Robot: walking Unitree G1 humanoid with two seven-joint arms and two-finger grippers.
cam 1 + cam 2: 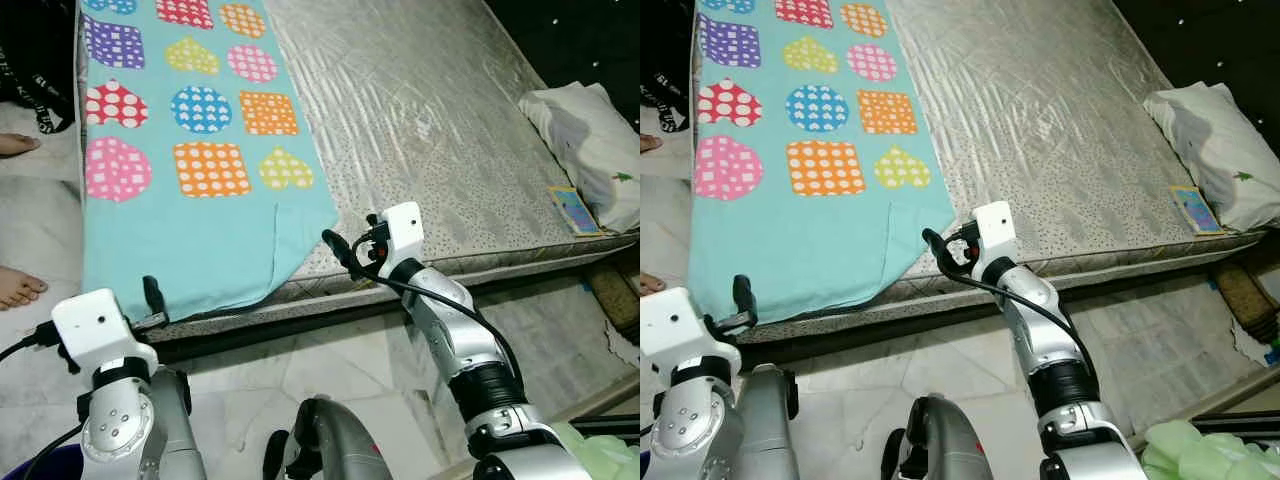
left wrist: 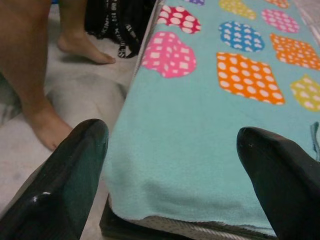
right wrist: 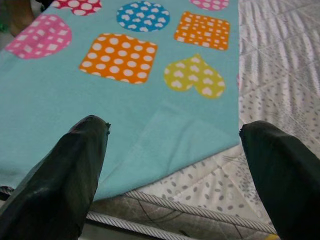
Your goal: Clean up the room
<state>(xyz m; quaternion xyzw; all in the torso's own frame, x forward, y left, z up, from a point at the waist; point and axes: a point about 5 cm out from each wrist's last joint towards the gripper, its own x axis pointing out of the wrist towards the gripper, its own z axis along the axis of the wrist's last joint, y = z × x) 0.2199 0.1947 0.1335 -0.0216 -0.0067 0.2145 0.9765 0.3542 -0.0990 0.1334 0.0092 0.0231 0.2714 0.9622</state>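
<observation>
Both hands at the blanket's near edge

My left hand (image 2: 170,175) and right hand (image 3: 172,165) hover spread wide at the near edge of the blanket (image 1: 190,230), which lies on the mattress (image 1: 440,130)'s left side; a pillow (image 1: 595,140) sits far right.

A turquoise blanket (image 1: 200,215) printed with bright dotted circles, squares and hearts lies spread flat over the left part of the bare grey mattress (image 1: 440,130). Its near edge hangs over the mattress side, one corner folded back.
</observation>
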